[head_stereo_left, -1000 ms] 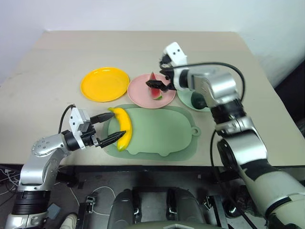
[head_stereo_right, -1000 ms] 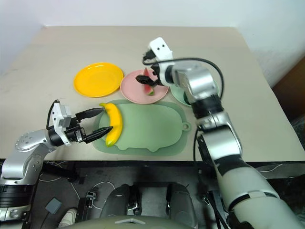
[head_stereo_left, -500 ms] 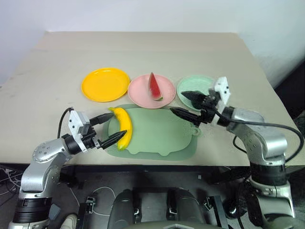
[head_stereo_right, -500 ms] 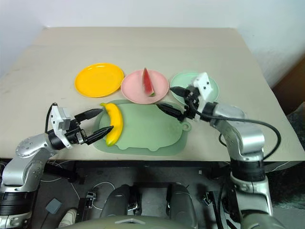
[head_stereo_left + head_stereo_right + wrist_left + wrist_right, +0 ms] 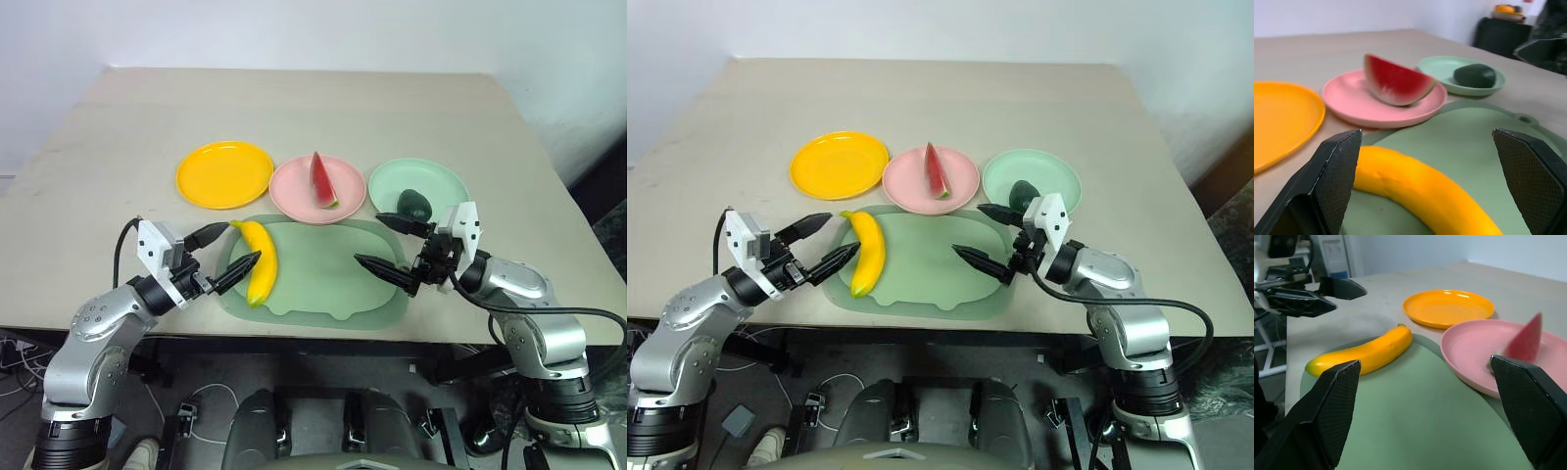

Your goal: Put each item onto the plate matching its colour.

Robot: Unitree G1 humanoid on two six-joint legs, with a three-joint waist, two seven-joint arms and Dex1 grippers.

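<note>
The banana (image 5: 258,273) lies on the green mat's (image 5: 323,284) left edge, near the yellow plate (image 5: 224,174). The left gripper (image 5: 223,259), fingers wide, flanks its far end. It looks light, rigid and smooth; mid-body seems the safest grip.

Both arms reach low and level over the near table edge, bent at the elbow, wrists angled inward toward each other. The left gripper (image 5: 223,254) has its two black fingers spread wide and empty; the right gripper (image 5: 391,249) likewise stands wide apart, gripping nothing
</note>
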